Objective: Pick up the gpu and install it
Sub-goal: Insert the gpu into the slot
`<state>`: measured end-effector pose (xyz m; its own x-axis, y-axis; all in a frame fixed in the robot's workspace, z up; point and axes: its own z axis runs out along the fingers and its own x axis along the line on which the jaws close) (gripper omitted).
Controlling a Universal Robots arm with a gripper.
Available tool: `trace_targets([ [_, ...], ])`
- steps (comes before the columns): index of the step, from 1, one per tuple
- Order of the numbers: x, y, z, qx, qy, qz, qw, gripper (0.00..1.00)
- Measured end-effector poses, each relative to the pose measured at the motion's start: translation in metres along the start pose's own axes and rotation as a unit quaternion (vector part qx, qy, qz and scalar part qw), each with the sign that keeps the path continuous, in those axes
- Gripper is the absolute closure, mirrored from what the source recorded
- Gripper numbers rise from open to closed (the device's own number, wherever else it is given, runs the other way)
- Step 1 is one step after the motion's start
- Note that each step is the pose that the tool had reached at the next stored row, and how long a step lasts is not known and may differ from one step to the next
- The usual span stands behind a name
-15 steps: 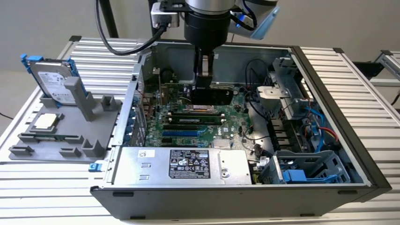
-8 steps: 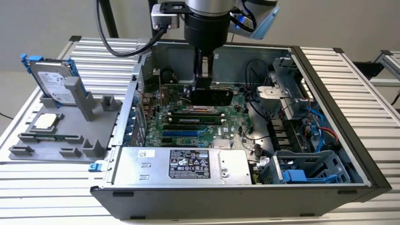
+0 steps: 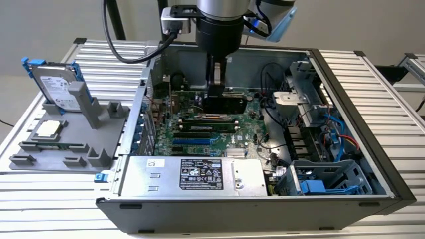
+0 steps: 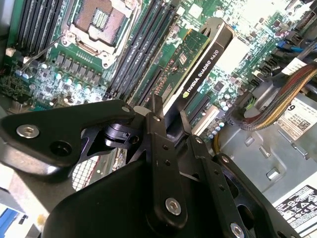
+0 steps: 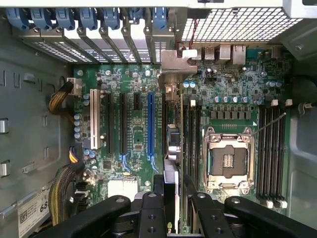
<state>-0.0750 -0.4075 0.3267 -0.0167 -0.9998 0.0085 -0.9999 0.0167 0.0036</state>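
Observation:
My gripper (image 3: 216, 95) reaches down into the open computer case (image 3: 345, 74) and is shut on the gpu (image 3: 230, 103), a small card with a black shroud. In the second wrist view the gripper (image 4: 167, 117) pinches the gpu (image 4: 199, 74) at its near end, green board on one side and black shroud edge on the other. In the first wrist view the gripper (image 5: 171, 187) holds the gpu (image 5: 171, 145) edge-on over the motherboard (image 5: 133, 89), between the blue slot (image 5: 150, 124) and the memory slots. Its silver bracket (image 5: 176, 62) lies at the rear slot openings. Whether the card touches a slot I cannot tell.
A grey fixture (image 3: 59, 149) at the exterior view's left holds a silver hard drive with blue rails (image 3: 55, 85), a processor chip (image 3: 48, 128) and a memory stick (image 3: 53, 146). Inside the case are the power supply (image 3: 192, 175), a drive cage (image 3: 325, 179), cable bundles (image 3: 332, 135) and the bare processor socket (image 5: 228, 161).

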Motion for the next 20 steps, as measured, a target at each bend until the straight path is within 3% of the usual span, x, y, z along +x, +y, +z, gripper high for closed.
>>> trace_targets([
  [20, 0.0000, -0.0001, 0.0063, 0.0001, 0.0003, 0.000, 1.0000, 1.00],
])
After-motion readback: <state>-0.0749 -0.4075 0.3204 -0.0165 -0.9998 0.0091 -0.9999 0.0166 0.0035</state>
